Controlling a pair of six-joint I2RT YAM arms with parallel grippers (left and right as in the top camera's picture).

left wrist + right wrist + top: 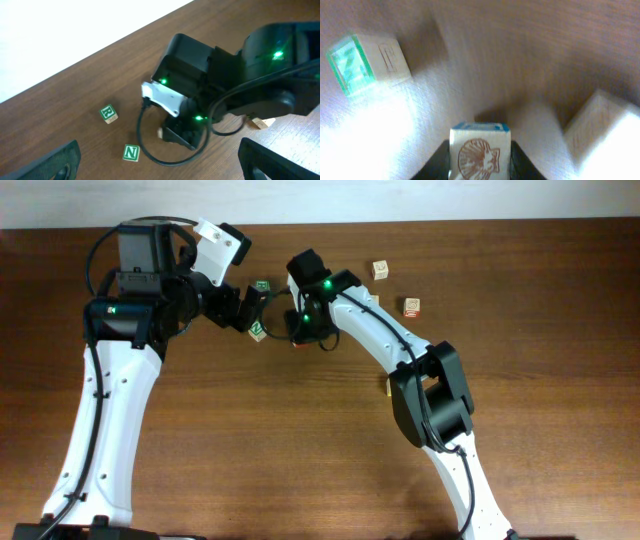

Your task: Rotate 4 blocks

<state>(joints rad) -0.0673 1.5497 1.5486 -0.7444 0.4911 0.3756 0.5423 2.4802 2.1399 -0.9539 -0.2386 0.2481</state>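
Shell-printed block [480, 150] is held dead centre between the right tool's [480, 162] fingers [437, 162], which clamp its two sides; the left tool [157, 162], spread wide, hovers farther off.

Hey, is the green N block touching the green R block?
Apart. The left wrist view shows bare table between the N block and the R block.

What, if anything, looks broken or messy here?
Nothing looks broken or spilled. The wooden blocks lie scattered at different angles on the table, and one shell-printed block sits between the right end effector's fingers.
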